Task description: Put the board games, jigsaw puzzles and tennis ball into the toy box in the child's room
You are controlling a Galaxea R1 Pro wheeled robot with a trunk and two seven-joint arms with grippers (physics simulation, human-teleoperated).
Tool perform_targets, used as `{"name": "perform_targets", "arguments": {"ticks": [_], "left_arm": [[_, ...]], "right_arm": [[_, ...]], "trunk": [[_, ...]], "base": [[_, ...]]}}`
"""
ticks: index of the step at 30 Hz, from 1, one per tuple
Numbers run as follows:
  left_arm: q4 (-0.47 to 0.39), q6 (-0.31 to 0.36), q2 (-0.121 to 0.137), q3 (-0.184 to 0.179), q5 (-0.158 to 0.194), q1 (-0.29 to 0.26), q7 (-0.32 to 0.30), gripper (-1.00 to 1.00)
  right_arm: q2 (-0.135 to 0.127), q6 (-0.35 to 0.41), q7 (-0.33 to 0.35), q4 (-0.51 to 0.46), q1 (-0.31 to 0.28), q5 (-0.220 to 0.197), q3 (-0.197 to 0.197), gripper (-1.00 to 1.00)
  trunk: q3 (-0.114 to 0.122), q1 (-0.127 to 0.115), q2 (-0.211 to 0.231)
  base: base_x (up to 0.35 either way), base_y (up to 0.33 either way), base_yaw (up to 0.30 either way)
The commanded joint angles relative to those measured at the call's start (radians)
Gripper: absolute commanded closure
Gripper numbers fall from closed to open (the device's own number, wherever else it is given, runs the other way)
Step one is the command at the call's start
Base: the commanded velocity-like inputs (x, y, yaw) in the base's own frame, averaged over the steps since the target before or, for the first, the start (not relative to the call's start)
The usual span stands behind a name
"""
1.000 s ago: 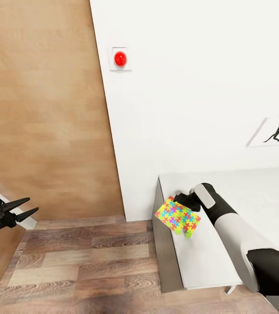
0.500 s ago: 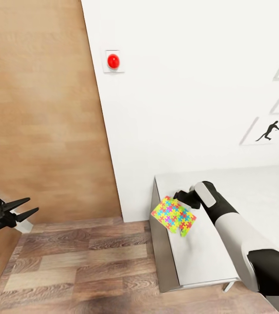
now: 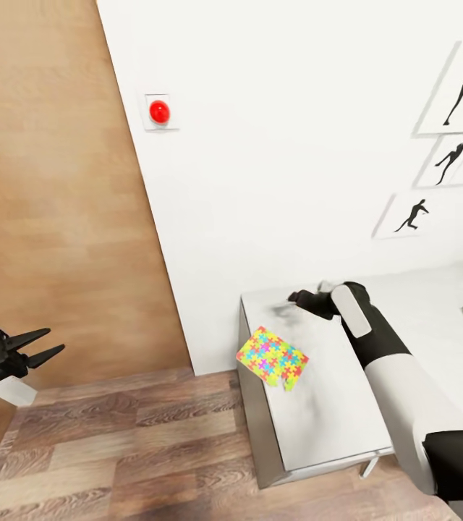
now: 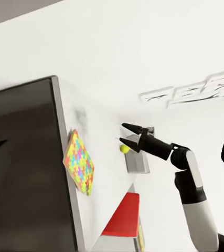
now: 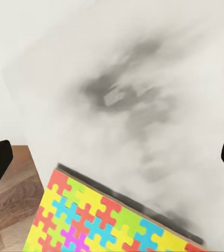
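Multicoloured jigsaw puzzle [image 3: 271, 357] (thin, flat square)

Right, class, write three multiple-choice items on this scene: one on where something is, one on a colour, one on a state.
1. Where does the jigsaw puzzle lie?
A. On the floor
B. On the corner of the table
C. Pinned to the wall

2. What colour is the round button on the wall?
A. Red
B. Blue
C. Green

3. How is the right gripper?
A. Shut on the puzzle
B. Shut, holding nothing
C. Open, holding nothing

Answers:
1 B: the puzzle rests at the table's corner, with one part past the edge.
2 A: the button is bright red in a pale plate.
3 C: its fingers are spread above the table, apart from the puzzle.
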Motion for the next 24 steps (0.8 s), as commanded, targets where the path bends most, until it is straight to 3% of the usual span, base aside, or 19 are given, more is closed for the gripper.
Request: {"name": "perform_targets", "arguments": {"ticks": [1,6,8,11,14,18,24], "left_arm": [[0.000,0.010,0.000,0.000,0.003,0.000,-0.002,-1.00],[0.000,0.010,0.001,0.000,0.003,0.000,-0.002,-1.00],[0.000,0.010,0.001,0.001,0.003,0.000,-0.002,-1.00],[0.000,0.010,0.001,0.001,0.003,-0.001,-0.001,-1.00],[0.000,0.009,0.001,0.001,0.003,0.000,0.000,-1.00],[0.000,0.009,0.001,0.001,0.003,0.000,0.000,-1.00],[0.000,0.009,0.001,0.000,0.002,0.000,0.001,-1.00]], "right_arm": [[-0.003,0.004,-0.010,-0.017,0.005,-0.011,0.004,-1.00],[-0.009,0.060,-0.006,-0.157,0.066,-0.017,-0.001,-1.00],[-0.011,0.094,0.020,-0.256,0.117,-0.029,-0.003,-1.00],[-0.011,0.130,0.066,-0.370,0.178,-0.059,-0.004,-1.00],[-0.011,0.160,0.141,-0.495,0.279,-0.112,-0.006,-1.00],[-0.010,0.164,0.230,-0.570,0.411,-0.144,-0.007,-1.00],[-0.010,0.111,0.347,-0.600,0.508,-0.153,-0.019,-1.00]], "trunk": [[0.000,0.001,-0.002],[0.007,0.001,-0.002],[0.010,0.001,-0.002],[0.014,0.001,-0.002],[0.018,0.001,-0.002],[0.024,0.001,-0.002],[0.032,0.001,-0.002]], "base": [[0.000,0.000,-0.167],[0.000,0.000,-0.167],[0.000,0.000,-0.167],[0.000,0.000,-0.166],[0.000,0.000,-0.166],[0.000,0.000,-0.166],[0.000,0.000,-0.166]]}}
